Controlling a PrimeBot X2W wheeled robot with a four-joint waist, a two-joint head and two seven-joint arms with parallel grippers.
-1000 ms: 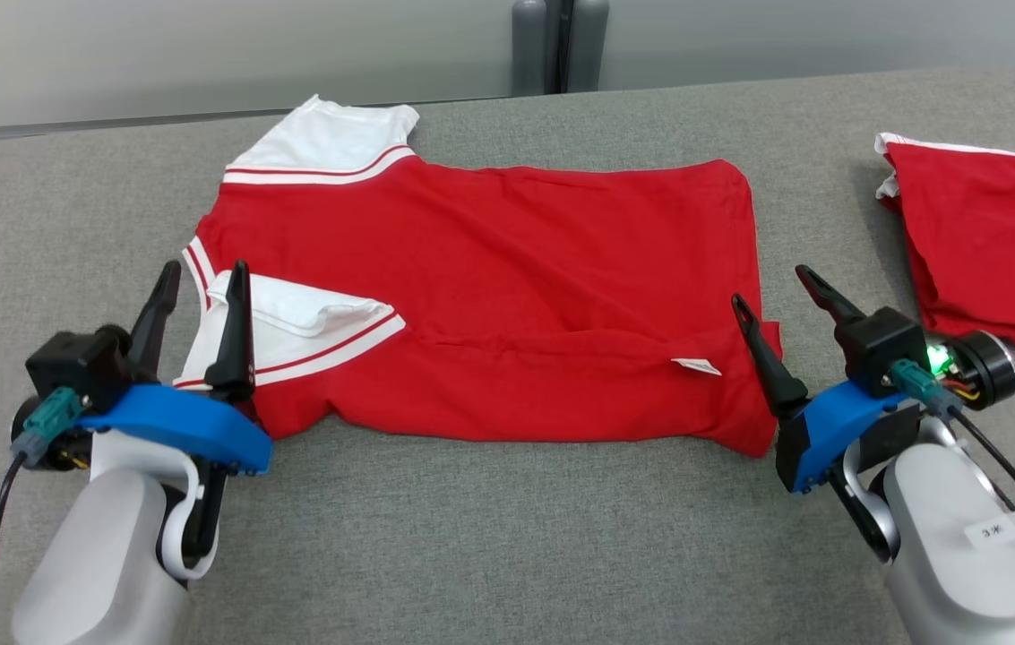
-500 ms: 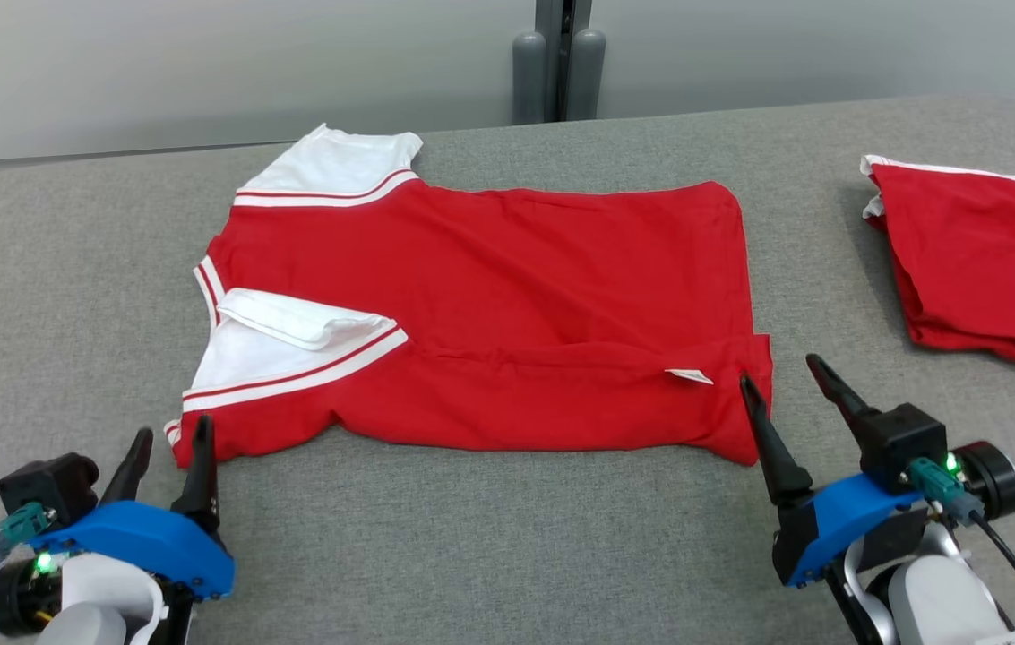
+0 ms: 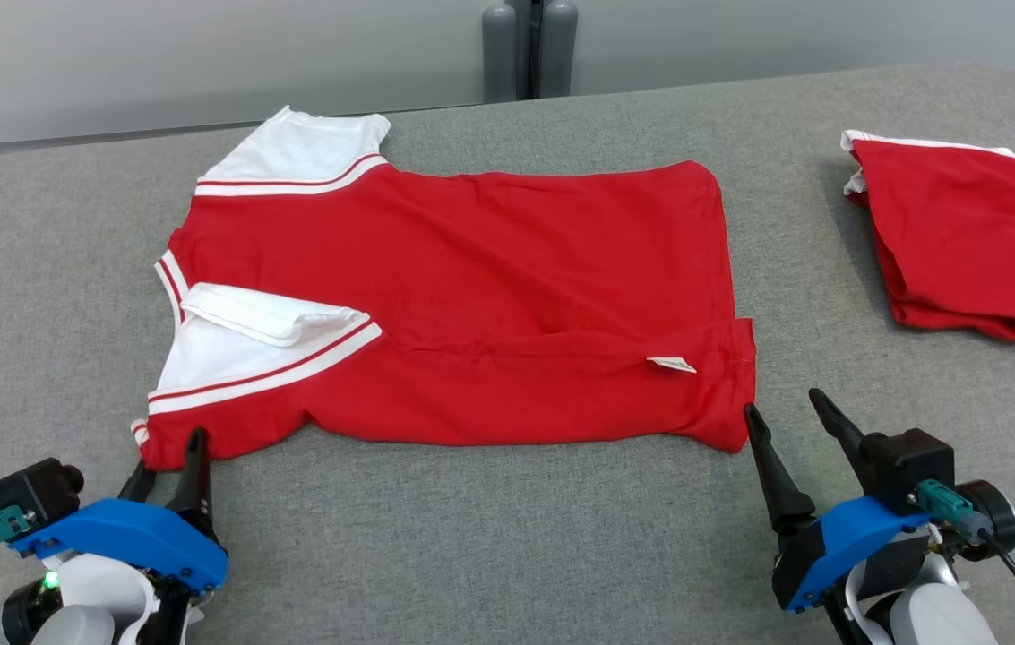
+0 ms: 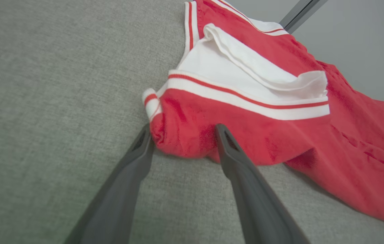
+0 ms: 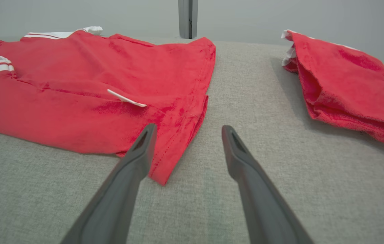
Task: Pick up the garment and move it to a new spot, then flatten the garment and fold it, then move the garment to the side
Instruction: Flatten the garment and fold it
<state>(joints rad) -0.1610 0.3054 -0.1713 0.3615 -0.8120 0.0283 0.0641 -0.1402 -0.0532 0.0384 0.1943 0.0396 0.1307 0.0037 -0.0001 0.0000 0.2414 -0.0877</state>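
Red shirt (image 3: 471, 296) with white sleeves trimmed in red and white stripes, spread sideways on a grey surface (image 3: 507, 537): neck end to the left, hem (image 3: 726, 269) to the right. The near long edge is folded over onto the body, so the near sleeve (image 3: 265, 345) lies across the red cloth, its cuff turned back. The far sleeve (image 3: 301, 148) lies flat. A small white label (image 3: 671, 364) shows near the hem.
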